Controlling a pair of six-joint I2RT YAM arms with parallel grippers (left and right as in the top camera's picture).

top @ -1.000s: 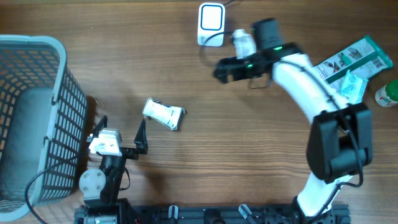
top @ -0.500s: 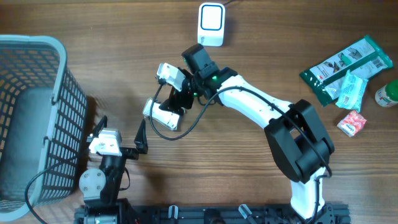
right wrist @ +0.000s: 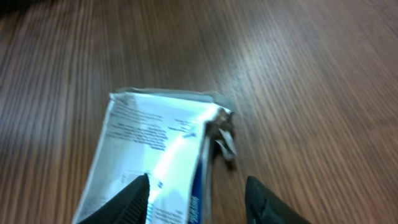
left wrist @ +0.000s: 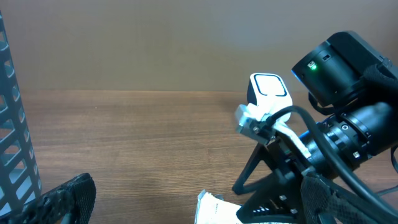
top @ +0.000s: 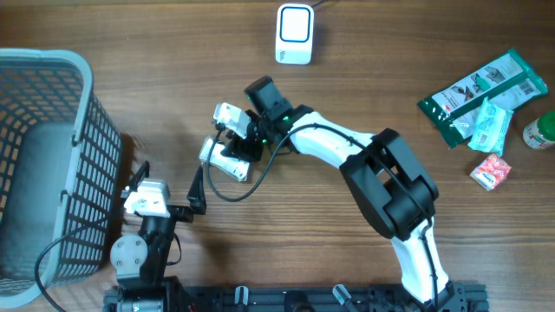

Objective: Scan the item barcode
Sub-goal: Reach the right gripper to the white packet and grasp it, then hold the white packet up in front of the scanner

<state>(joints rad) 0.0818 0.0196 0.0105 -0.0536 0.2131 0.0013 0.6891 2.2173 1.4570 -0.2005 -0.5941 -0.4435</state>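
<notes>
Wooden table (top: 104, 52). White packet (top: 227, 161) lies flat left of centre, below the white scanner (top: 295, 33). Right gripper (right wrist: 198, 194) straddles the packet, fingers apart, with a gap showing on one side, not clamped. Left gripper (top: 169, 180) is spread wide and empty, beside the grey basket (top: 52, 61).

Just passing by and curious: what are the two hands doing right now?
Left hand: open, empty.
Right hand: closing on the white packet.
</notes>
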